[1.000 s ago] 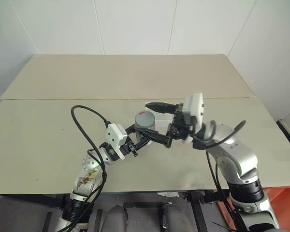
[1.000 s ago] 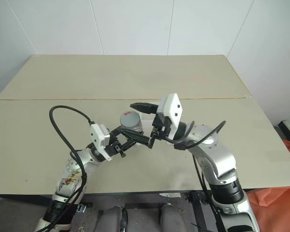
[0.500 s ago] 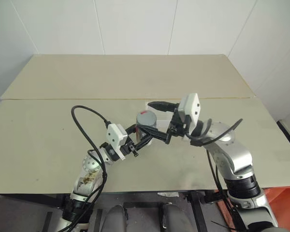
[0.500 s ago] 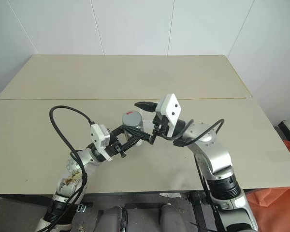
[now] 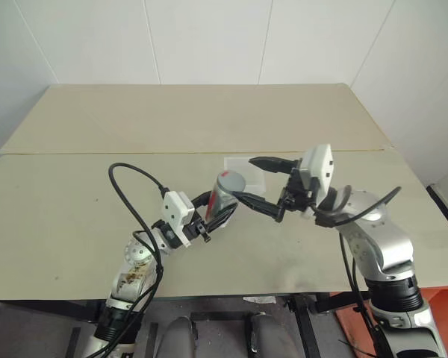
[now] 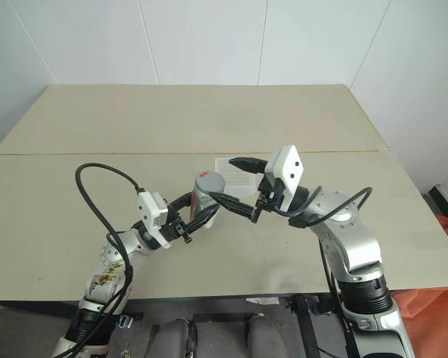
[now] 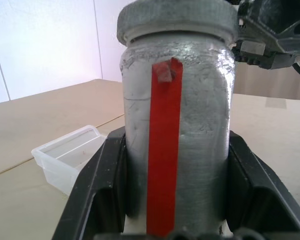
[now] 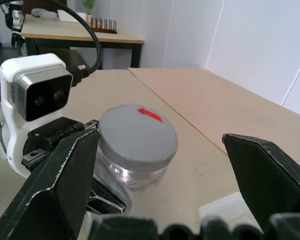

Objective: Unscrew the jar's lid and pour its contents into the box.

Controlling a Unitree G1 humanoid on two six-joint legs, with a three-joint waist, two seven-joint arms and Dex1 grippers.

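Observation:
My left gripper (image 7: 176,142) is shut on the jar (image 7: 175,125), a clear cylinder with a red strip down its side, held just above the table. The grey lid (image 8: 137,132) with a red mark sits on the jar (image 5: 221,200). To the right of the jar, my right gripper (image 5: 243,177) is open and holds nothing. One of its fingertips (image 5: 237,196) is close beside the jar under the lid (image 5: 230,181); the other is raised over the box. The clear shallow box (image 5: 243,165) lies on the table just behind the jar.
The tan table (image 5: 75,216) runs wide to both sides, with a seam (image 5: 97,154) across it behind the box. A black cable (image 5: 131,198) loops up from my left arm. White walls stand behind the table's far edge.
My right gripper has drawn back to the right, still open, so its fingers no longer straddle the lid. The left gripper has stayed in place, but the jar has tilted a little to the right.

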